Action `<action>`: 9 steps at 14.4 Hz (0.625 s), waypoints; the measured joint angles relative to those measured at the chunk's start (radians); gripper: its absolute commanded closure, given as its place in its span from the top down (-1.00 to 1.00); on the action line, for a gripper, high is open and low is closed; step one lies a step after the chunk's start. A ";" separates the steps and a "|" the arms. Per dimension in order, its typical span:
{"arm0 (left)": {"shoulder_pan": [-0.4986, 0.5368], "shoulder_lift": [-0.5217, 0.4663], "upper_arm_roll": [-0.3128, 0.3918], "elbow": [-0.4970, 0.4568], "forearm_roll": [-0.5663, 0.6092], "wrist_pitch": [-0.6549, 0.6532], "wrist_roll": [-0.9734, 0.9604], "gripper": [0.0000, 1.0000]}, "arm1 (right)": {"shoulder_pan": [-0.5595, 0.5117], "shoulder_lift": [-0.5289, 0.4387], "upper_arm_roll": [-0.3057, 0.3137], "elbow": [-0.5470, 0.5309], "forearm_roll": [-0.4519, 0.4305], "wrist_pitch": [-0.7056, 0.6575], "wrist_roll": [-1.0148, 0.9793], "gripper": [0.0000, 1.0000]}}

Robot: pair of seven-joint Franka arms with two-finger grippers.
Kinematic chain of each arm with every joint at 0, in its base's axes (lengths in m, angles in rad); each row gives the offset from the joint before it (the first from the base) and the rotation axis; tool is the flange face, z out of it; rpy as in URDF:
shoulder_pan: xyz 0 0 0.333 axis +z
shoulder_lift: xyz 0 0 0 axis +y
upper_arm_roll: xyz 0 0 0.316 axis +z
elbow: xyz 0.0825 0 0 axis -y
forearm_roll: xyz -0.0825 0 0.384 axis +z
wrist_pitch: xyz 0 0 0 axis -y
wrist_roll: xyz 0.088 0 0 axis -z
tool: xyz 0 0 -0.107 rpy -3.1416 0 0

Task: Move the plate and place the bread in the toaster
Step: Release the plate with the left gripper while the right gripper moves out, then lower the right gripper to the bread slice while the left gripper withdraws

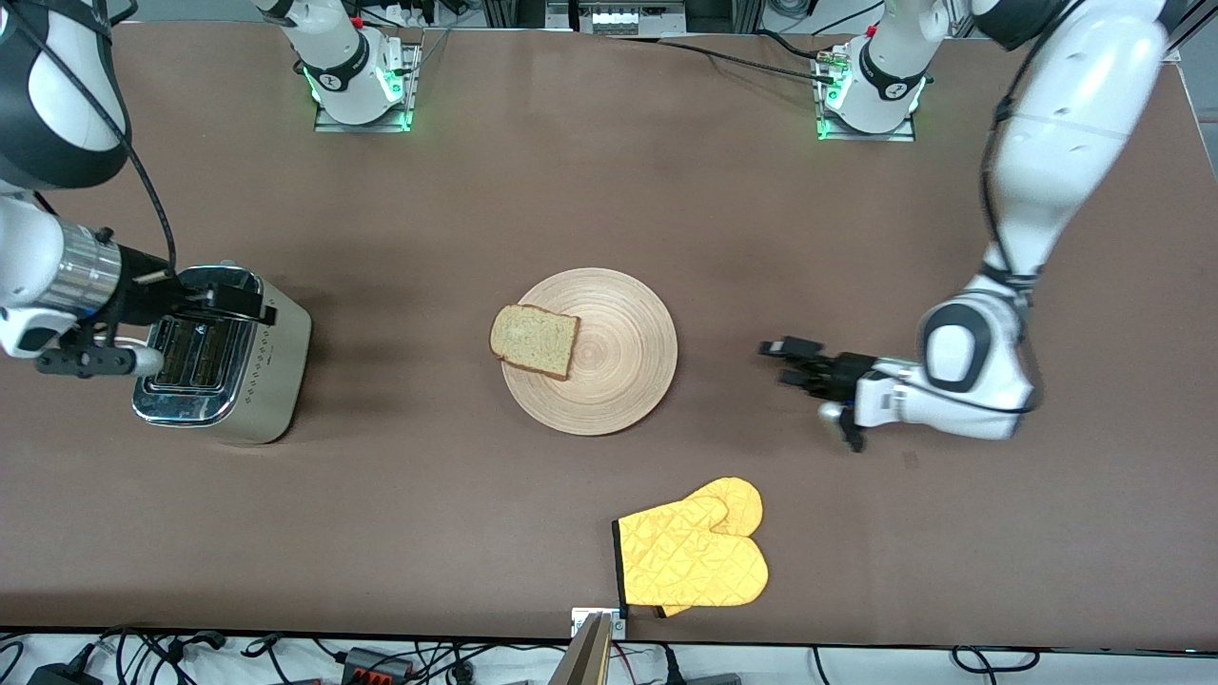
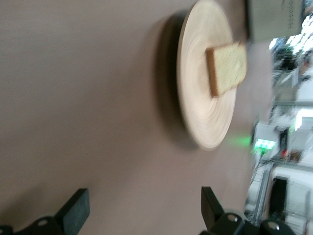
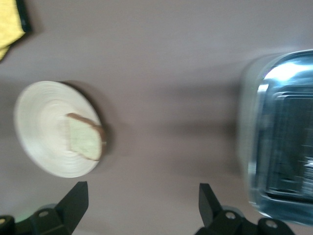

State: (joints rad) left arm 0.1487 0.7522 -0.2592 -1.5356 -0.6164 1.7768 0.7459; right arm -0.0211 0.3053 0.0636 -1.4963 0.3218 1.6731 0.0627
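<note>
The light-wood plate (image 1: 618, 371) lies mid-table. The bread (image 1: 535, 341) lies on it, at the plate's edge toward the right arm's end. The silver toaster (image 1: 228, 366) stands at the right arm's end of the table. My right gripper (image 1: 249, 303) is open and empty over the toaster's top. My left gripper (image 1: 782, 364) is open and empty, low over the table beside the plate, toward the left arm's end. The left wrist view shows the plate (image 2: 195, 93) and bread (image 2: 227, 68) past its gripper (image 2: 144, 208). The right wrist view shows plate (image 3: 39, 127), bread (image 3: 85, 138), toaster (image 3: 279, 132) and its gripper (image 3: 142, 205).
A yellow oven mitt (image 1: 693, 554) lies near the table's front edge, nearer to the front camera than the plate. It also shows in the right wrist view (image 3: 9, 24). Bare brown table lies between toaster and plate.
</note>
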 measured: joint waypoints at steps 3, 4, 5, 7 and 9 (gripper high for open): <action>0.024 -0.039 0.000 0.119 0.246 -0.165 -0.090 1.00 | 0.002 0.066 0.001 -0.006 0.095 0.019 0.001 1.00; 0.022 -0.064 -0.001 0.146 0.324 -0.199 -0.141 1.00 | 0.010 0.082 0.001 -0.020 0.102 0.043 0.001 1.00; 0.018 -0.093 -0.003 0.160 0.398 -0.221 -0.196 1.00 | 0.021 0.089 0.003 -0.048 0.105 0.087 0.002 1.00; 0.008 -0.164 -0.008 0.174 0.553 -0.260 -0.293 1.00 | 0.048 0.084 0.022 -0.136 0.117 0.225 0.005 1.00; -0.007 -0.249 -0.014 0.182 0.703 -0.310 -0.389 1.00 | 0.071 0.061 0.052 -0.254 0.209 0.379 0.012 1.00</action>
State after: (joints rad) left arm 0.1412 0.5030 -0.2727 -1.3536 0.0867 1.4667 0.3572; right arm 0.0503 0.3664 0.1156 -1.7501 0.5309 2.0523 0.0749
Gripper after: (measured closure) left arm 0.000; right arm 0.000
